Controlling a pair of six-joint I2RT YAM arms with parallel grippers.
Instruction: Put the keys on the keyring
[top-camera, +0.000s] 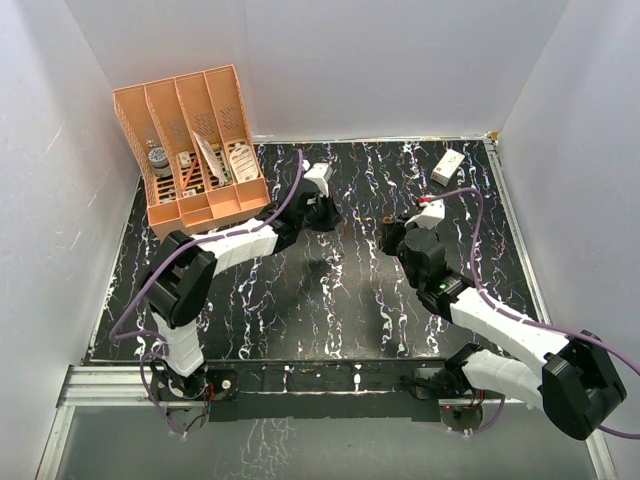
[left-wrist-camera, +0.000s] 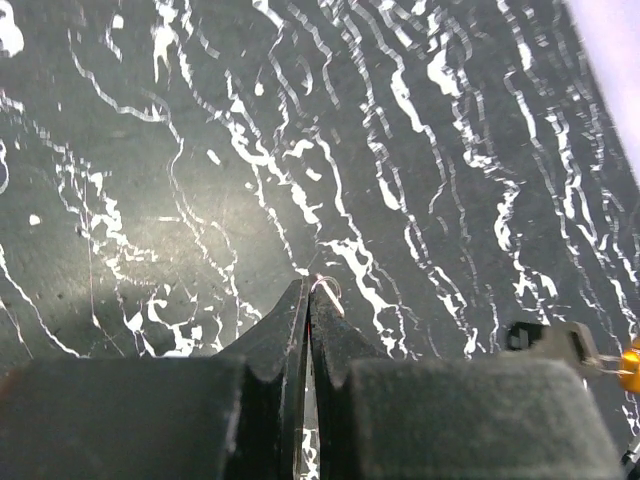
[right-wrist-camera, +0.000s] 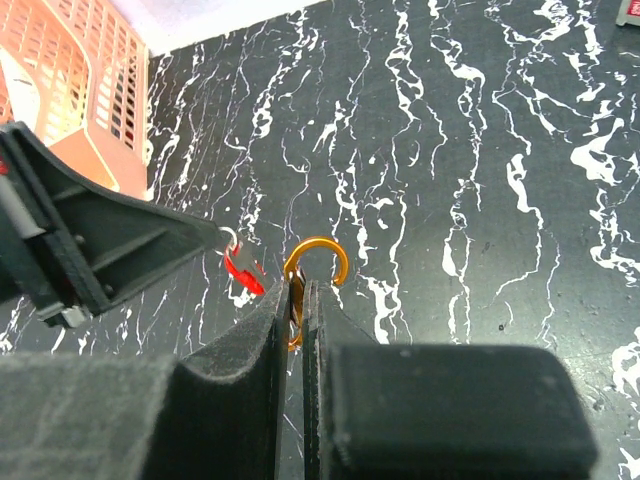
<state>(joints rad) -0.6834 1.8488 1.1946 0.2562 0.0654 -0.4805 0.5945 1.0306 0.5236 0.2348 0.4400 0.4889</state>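
Note:
In the right wrist view my right gripper (right-wrist-camera: 302, 290) is shut on the gold-yellow keyring (right-wrist-camera: 318, 256), whose open hook sticks up past the fingertips. Just left of it, the left gripper's fingers (right-wrist-camera: 130, 240) hold the red-headed key (right-wrist-camera: 243, 272) by its small wire loop, the key hanging close beside the keyring. In the left wrist view my left gripper (left-wrist-camera: 308, 292) is shut, with the thin wire loop (left-wrist-camera: 328, 288) showing at its tip. In the top view the left gripper (top-camera: 325, 212) and right gripper (top-camera: 391, 237) face each other above mid-table. The silvery-white key hangs from the keyring.
An orange slotted organizer (top-camera: 190, 150) with several items stands at the back left. A white rectangular box with a red mark (top-camera: 448, 166) lies at the back right. White walls enclose the black marbled table (top-camera: 330, 320).

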